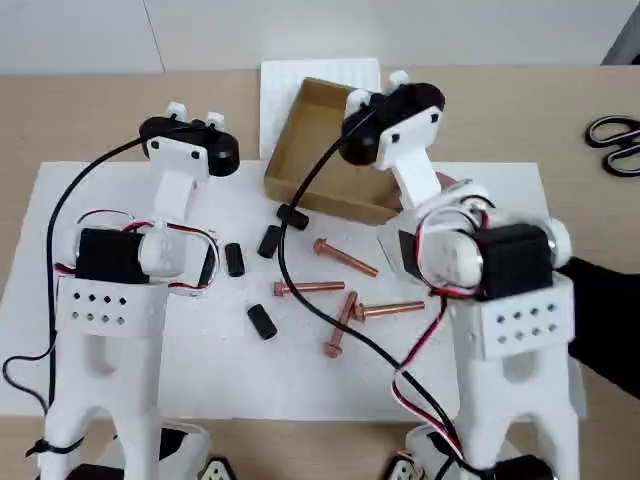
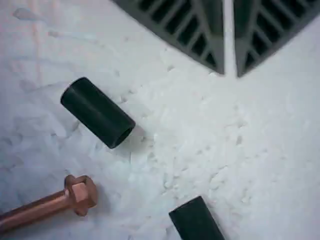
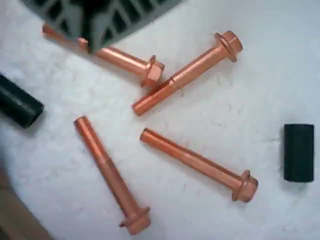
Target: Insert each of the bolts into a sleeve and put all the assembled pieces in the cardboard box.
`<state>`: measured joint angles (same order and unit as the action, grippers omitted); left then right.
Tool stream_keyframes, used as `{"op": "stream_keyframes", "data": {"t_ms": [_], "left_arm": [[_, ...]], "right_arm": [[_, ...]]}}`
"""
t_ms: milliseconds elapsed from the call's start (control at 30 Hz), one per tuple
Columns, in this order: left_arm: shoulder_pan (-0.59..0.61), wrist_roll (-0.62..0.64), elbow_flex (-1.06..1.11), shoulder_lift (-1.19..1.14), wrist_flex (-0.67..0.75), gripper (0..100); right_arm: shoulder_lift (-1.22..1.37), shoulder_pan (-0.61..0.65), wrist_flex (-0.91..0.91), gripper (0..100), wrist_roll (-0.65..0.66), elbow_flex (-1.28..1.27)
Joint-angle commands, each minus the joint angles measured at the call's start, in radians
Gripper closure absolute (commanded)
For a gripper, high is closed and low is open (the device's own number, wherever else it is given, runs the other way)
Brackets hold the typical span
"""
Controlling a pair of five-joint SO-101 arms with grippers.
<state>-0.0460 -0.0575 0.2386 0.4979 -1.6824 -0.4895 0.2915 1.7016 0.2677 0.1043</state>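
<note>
I saw the left gripper (image 2: 229, 71) closed and empty; for the right gripper (image 3: 92, 44) I could not tell. 4 bolts (image 1: 325, 287) and 4 sleeves (image 1: 262, 321) lay loose on the surface near the cardboard box (image 1: 345, 206), outside it.

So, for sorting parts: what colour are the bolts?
Copper-coloured bolts, clearest in right wrist view.
</note>
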Motion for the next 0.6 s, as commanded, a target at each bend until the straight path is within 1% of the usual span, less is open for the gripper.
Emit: {"op": "stream_keyframes", "data": {"t_ms": [0,400,500,567], "left_arm": [[0.003,0.005,-0.039,0.014,-0.006,99],[0.003,0.005,-0.039,0.015,-0.005,99],[0.003,0.005,-0.039,0.015,-0.005,99],[0.003,0.005,-0.039,0.015,-0.005,99]], "right_arm": [[-0.051,0.013,0.001,99.5,0.021,-0.014],[-0.147,-0.001,-0.015,99.5,0.023,-0.040],[-0.137,-0.010,-0.012,99.5,0.029,-0.041],[-0.093,-0.022,-0.007,99.5,0.055,-0.040]]}}
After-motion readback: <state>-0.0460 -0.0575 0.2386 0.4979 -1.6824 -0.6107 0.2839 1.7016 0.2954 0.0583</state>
